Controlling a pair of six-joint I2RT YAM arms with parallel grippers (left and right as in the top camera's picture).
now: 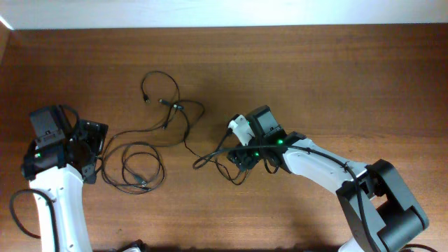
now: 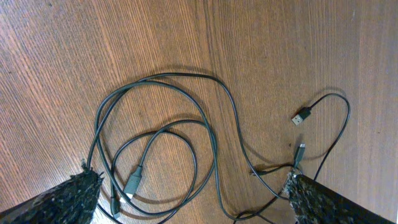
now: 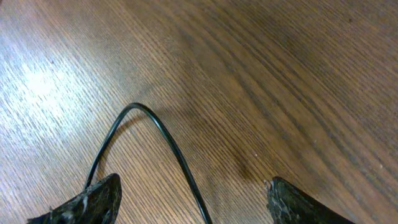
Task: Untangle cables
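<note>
Several thin black cables [image 1: 143, 145] lie tangled on the wooden table [image 1: 336, 77], running from a coil at the left to loops in the middle. My left gripper [image 1: 94, 150] is open beside the coil. In the left wrist view its fingers [image 2: 193, 199] straddle looped cables [image 2: 168, 74] with a USB plug [image 2: 301, 116] and a grey plug [image 2: 134, 180] lying loose. My right gripper [image 1: 238, 157] is open over the tangle's right end. In the right wrist view its fingers [image 3: 196, 202] sit either side of one cable loop [image 3: 163, 134] without gripping it.
Two small connectors [image 1: 171, 105] lie at the back of the tangle. The table's far edge meets a pale wall [image 1: 224, 12]. The right arm [image 1: 329, 168] stretches in from the lower right.
</note>
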